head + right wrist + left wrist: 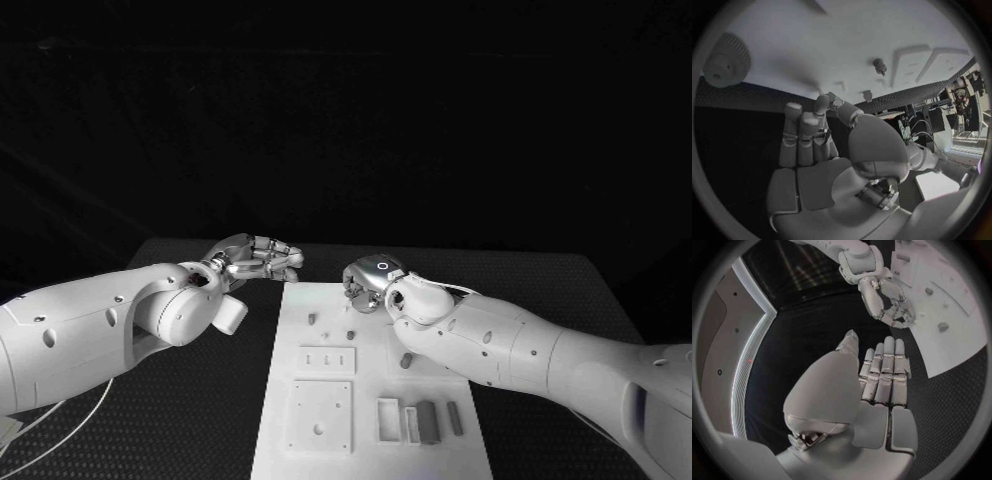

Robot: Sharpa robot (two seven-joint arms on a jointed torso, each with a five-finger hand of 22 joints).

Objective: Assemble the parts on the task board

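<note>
The white task board (372,400) lies lengthwise in the middle of the black table. Small pegs (313,318) stand in its middle. Two grey bars (428,420) lie beside empty white frames near its front right. My right hand (372,280) is down at the board's far end, fingers curled in with the thumb against them and nothing visible between them. The left wrist view shows the right hand (887,302) down at the board's edge (954,315). My left hand (260,258) is off the board's far left corner, over the mat, fingers curled and holding nothing. A round toothed piece (723,60) sits on the board beyond my right hand.
Two raised square plates (320,415) sit on the board's near left half. Black mat (216,400) flanks the board on both sides. My two white forearms (534,350) reach in over the mat from the left and right.
</note>
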